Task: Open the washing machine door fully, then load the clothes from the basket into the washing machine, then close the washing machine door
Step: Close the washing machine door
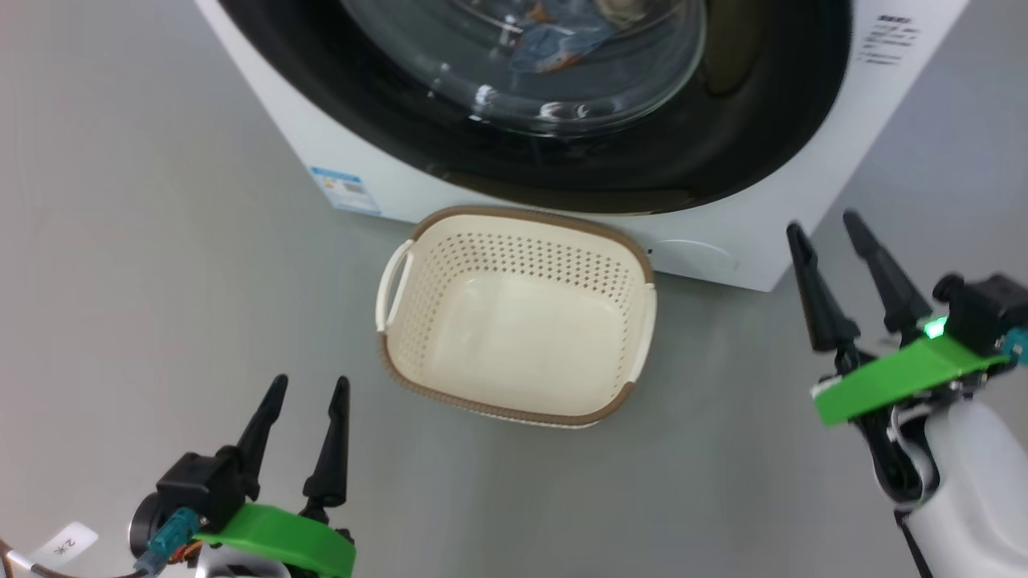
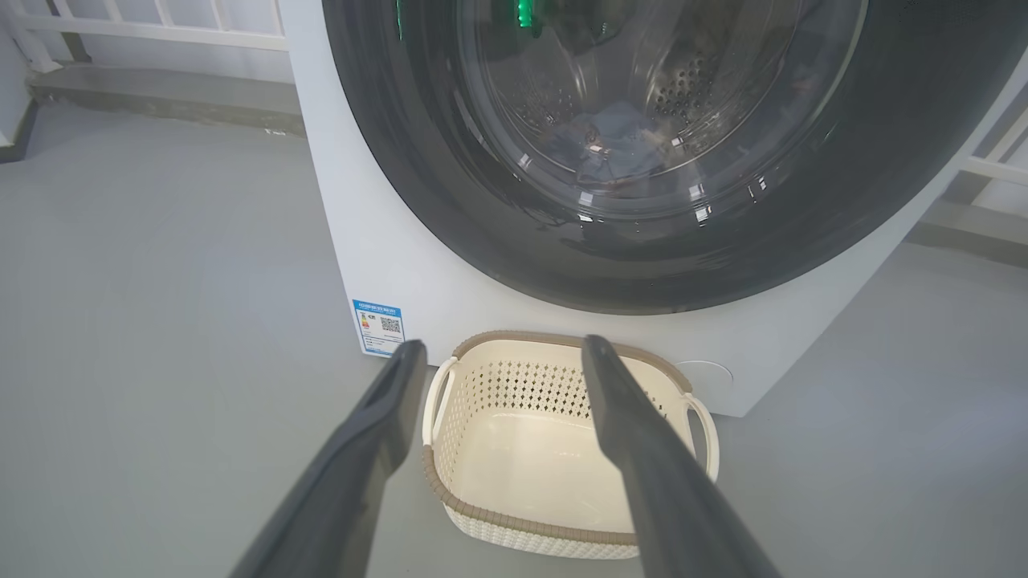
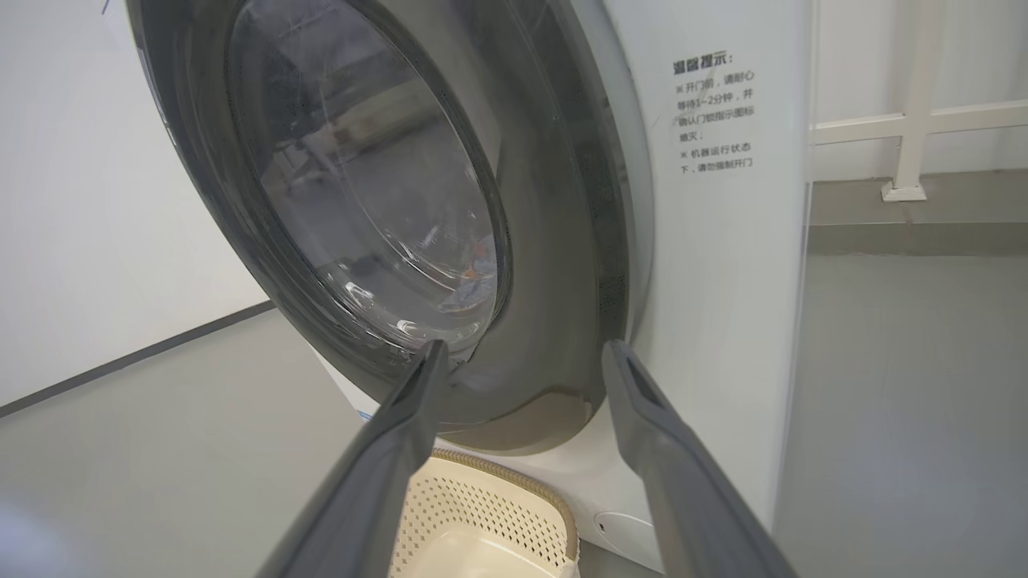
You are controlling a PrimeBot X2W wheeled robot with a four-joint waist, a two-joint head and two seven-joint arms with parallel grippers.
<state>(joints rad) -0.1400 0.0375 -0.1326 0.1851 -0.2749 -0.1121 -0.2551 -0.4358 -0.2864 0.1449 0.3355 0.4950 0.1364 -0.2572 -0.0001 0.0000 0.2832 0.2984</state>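
Left tool (image 1: 312,379) and right tool (image 1: 821,221) both spread open, empty; washing machine door (image 1: 763,120) shut, with the clothes (image 1: 554,40) behind its glass; looks heavy, rigid, slippery on the glossy rim, so better to hook its outer edge.

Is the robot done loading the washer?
Everything looks done: the basket is empty, the clothes lie inside behind the glass, and the washing machine door looks shut. In hand: nothing, the left tool and right tool are both open and empty. Left: nothing I can see.
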